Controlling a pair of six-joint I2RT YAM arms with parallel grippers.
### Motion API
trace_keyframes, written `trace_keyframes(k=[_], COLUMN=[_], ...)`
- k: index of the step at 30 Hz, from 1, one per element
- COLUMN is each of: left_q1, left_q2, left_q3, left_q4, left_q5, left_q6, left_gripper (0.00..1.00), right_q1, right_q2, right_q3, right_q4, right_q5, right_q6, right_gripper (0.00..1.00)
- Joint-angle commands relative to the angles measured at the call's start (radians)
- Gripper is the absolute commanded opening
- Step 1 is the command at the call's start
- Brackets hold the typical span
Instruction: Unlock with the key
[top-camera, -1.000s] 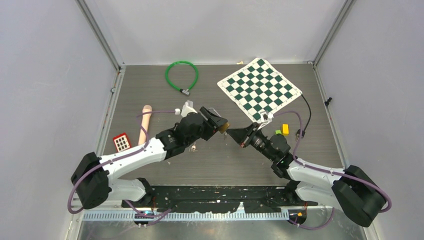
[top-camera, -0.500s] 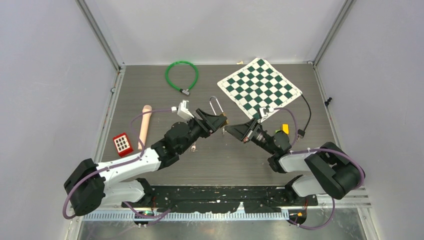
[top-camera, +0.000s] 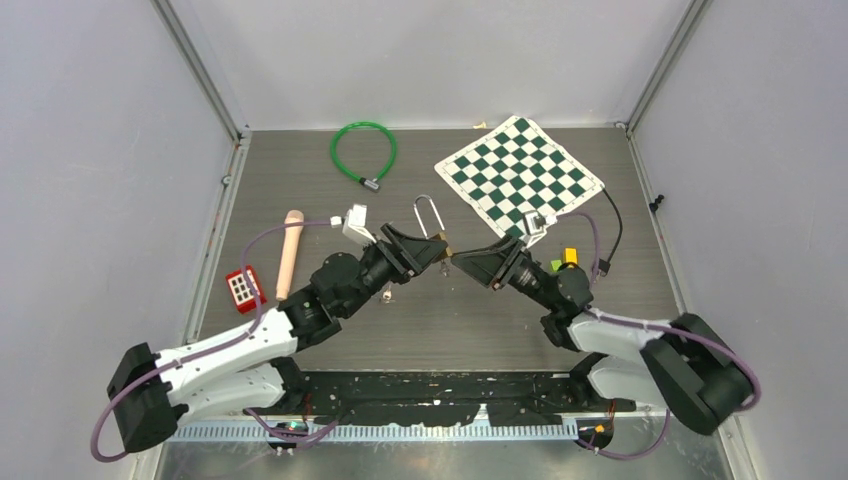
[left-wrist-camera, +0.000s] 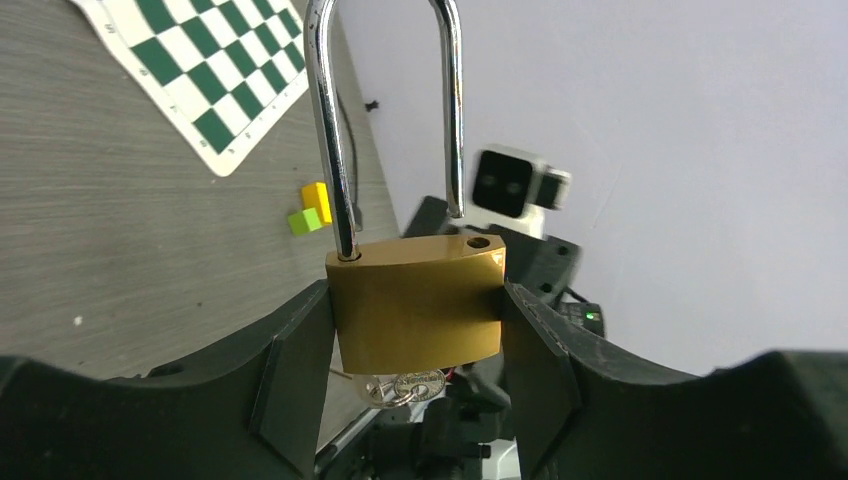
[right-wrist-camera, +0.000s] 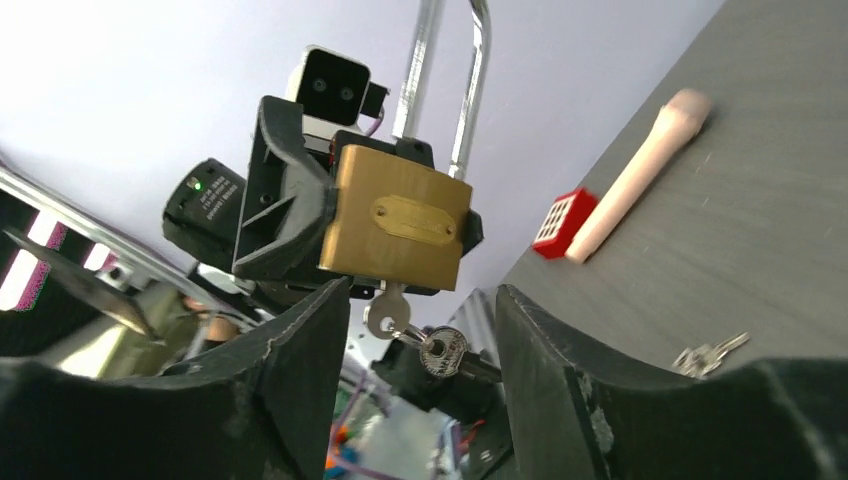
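Padlock (left-wrist-camera: 418, 305): brass body held upright in the air above the tabletop (top-camera: 440, 320), between the two arms.
Shackle (left-wrist-camera: 335, 120): one leg is seated in the body, and the other stands free above its hole.
Key (right-wrist-camera: 385, 305): inserted in the underside of the body, with its ring hanging below.
Left end effector (left-wrist-camera: 418, 310): fingers clamped on both flanks of the brass body.
Right end effector (right-wrist-camera: 420, 292): fingers parted on either side of the key, touching nothing.
Chessboard mat (top-camera: 520, 178): lies flat on the tabletop beyond the right arm.
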Motion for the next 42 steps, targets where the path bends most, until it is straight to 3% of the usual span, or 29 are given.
trace_keyframes(k=[1, 5, 10, 20, 29, 33, 35, 37, 38, 39, 42], left_q1=[-0.012, -0.011, -0.013, -0.023, -0.045, -0.048, -0.048, -0.049, -0.048, -0.049, -0.049], left_q2=[-0.068, -0.061, -0.04, -0.016, 0.006, 0.011, 0.012, 0.007, 0.003, -0.002, -0.037], left_q3=[0.118, 0.161, 0.198, 0.203, 0.192, 0.182, 0.18, 0.173, 0.166, 0.159, 0.133], left_q4=[-0.236, -0.324, -0.366, -0.308, -0.261, -0.241, -0.238, -0.236, -0.234, -0.229, -0.242], left_q5=[-0.092, -0.116, -0.115, -0.092, -0.082, -0.074, -0.071, -0.075, -0.079, -0.085, -0.126], left_q6=[0.012, 0.001, -0.003, -0.021, -0.027, -0.028, -0.025, -0.019, -0.016, -0.007, 0.024], left_gripper=[0.0, 0.0, 0.0, 0.0, 0.0, 0.0, 0.01, 0.07, 0.15, 0.26, 0.61], right_q1=[0.039, 0.121, 0.214, 0.356, 0.366, 0.368, 0.367, 0.367, 0.367, 0.367, 0.365], right_q2=[-0.216, -0.38, -0.437, -0.302, -0.216, -0.199, -0.198, -0.202, -0.203, -0.209, -0.235], right_q3=[-0.009, 0.036, 0.09, 0.145, 0.182, 0.187, 0.181, 0.173, 0.169, 0.162, 0.145], right_q4=[-0.237, -0.508, -0.638, -0.618, -0.541, -0.525, -0.521, -0.519, -0.52, -0.522, -0.54], right_q5=[0.107, 0.226, 0.356, 0.551, 0.604, 0.621, 0.63, 0.64, 0.644, 0.649, 0.664], right_q6=[-0.348, -0.599, -0.757, -0.777, -0.747, -0.736, -0.727, -0.718, -0.711, -0.706, -0.679], right_gripper=[0.65, 0.69, 0.72, 0.73, 0.71, 0.63, 0.53, 0.33, 0.28, 0.19, 0.08])
